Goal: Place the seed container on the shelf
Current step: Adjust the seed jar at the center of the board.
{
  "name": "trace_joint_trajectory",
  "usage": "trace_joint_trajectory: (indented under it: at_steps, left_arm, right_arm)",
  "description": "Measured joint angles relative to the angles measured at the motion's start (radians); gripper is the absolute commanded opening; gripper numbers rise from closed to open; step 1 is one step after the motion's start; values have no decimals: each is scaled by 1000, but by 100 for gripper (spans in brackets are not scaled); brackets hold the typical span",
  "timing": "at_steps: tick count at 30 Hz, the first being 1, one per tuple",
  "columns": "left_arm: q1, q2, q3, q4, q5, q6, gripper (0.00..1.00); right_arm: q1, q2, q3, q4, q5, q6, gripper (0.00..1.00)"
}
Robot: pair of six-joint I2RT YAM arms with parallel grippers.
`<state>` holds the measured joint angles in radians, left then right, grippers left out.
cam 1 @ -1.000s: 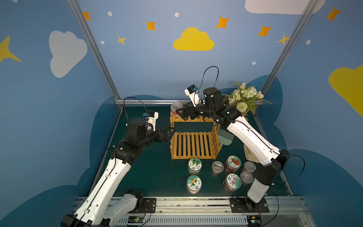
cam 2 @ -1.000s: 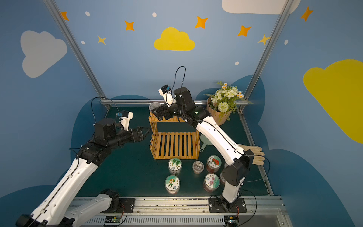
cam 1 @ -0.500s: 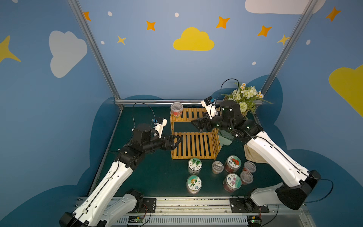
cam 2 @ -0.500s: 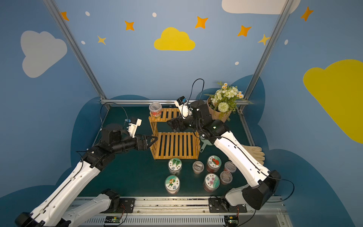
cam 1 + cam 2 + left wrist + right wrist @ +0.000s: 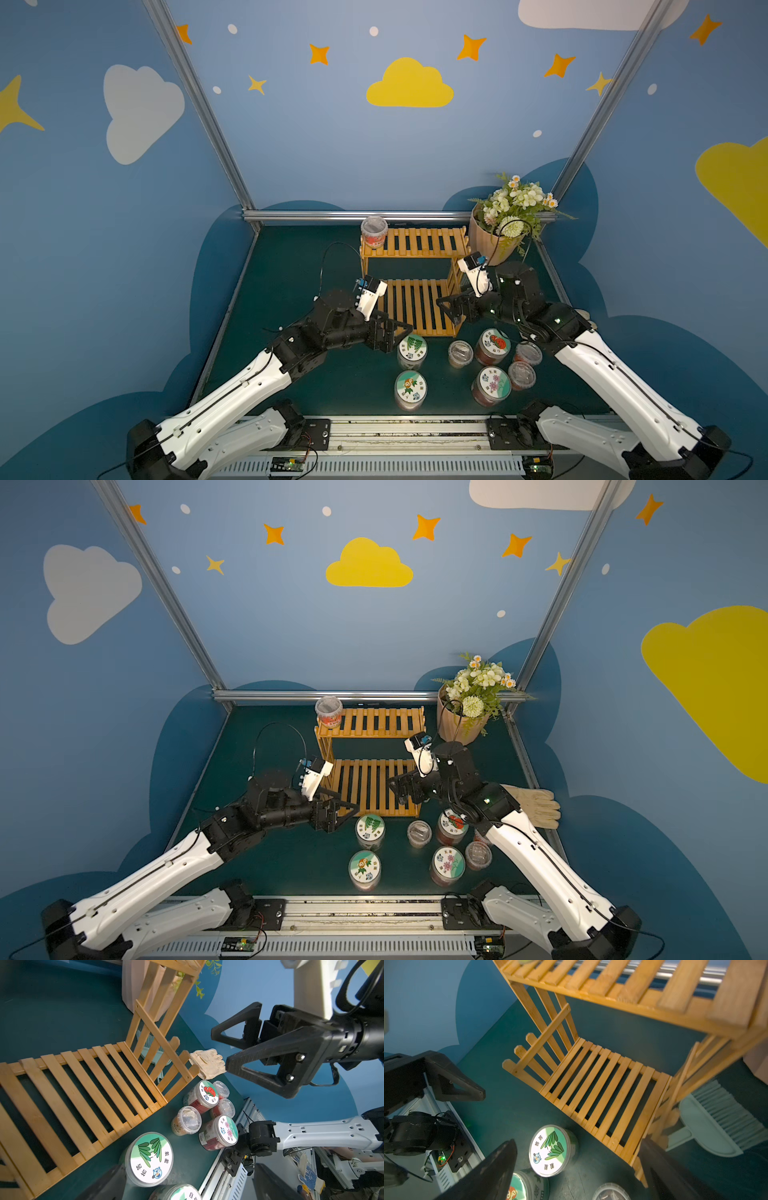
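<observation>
Green tabletop (image 5: 291, 270): seed container (image 5: 374, 232) atop shelf (image 5: 428, 243), left gripper (image 5: 399, 337) and right gripper (image 5: 447, 313) spread empty.

The dark green table (image 5: 291, 266) is carrying the shelf (image 5: 419, 243), a flowerpot (image 5: 487, 246) just beside it, a pale glove (image 5: 534, 806), and seven lidded jars (image 5: 460, 354) clustering in front. A seed container (image 5: 374, 232) is standing on the shelf's upper tier, at its left end.

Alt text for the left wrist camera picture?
The right gripper, open and empty, hangs near a slatted wooden shelf. Lidded seed containers stand grouped on the green table by its lower tier; a pale glove lies beyond.
</observation>
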<state>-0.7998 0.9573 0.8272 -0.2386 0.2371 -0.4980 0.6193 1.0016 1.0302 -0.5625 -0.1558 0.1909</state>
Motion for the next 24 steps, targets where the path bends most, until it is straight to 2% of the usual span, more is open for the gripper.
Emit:
trace_joint_trajectory:
  at_steps: [6, 13, 24]
  left_arm:
    - [-97, 44, 0, 27, -87, 0, 100]
    - [-171, 98, 0, 61, -153, 0, 100]
    - [-245, 228, 2, 117, -210, -2, 100]
  right_arm:
    - [-19, -48, -56, -46, 5, 69, 98]
    - [-51, -124, -161, -59, -14, 153, 98]
    - [-61, -136, -213, -133, -77, 195, 85]
